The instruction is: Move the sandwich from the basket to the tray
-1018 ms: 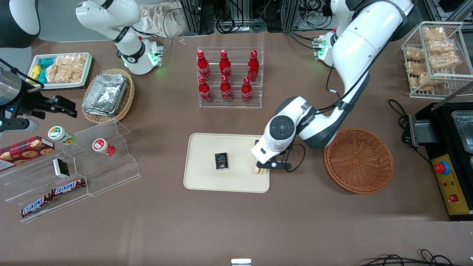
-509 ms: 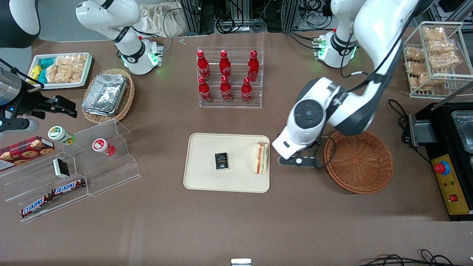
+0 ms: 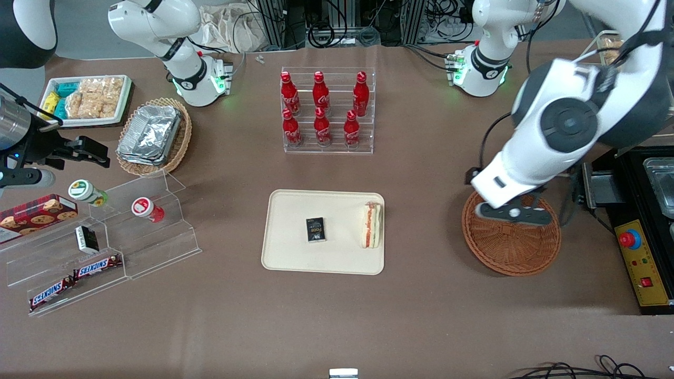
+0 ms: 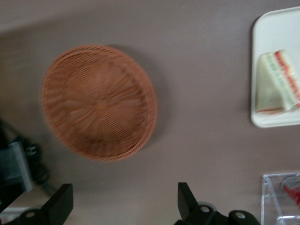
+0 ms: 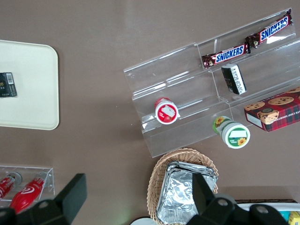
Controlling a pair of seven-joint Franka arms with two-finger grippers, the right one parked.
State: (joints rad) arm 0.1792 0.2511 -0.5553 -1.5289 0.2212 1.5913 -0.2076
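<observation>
While the sandwich (image 3: 371, 226) lies on the tray (image 3: 295, 258) beside a small black box (image 3: 315, 230), the gripper (image 3: 512, 213) hangs above the basket (image 3: 513, 252), fingers spread wide and holding nothing. Toward the parked arm's end, two bars (image 3: 73, 279) read SNICKERS, and red Coca-Cola bottles (image 3: 322, 108) stand in a clear rack.

Brown table (image 3: 337, 321) under me. My gripper (image 4: 123, 206) hangs above basket, fingers spread, nothing between them. Basket (image 3: 511, 247) sits on table toward my working end. Tray (image 3: 295, 252) sits mid-table, nearer front edge than clear bottle rack (image 3: 327, 113). Stepped clear display stand (image 3: 105, 247) toward parked arm's end, near front edge. Paler wicker basket (image 3: 181, 142) with foil trays and white tray (image 3: 89, 100) of snack packets near that end's back corner. Wire rack (image 3: 621, 84) of packets at my end's back corner, black machine (image 3: 640, 226) nearer front.
</observation>
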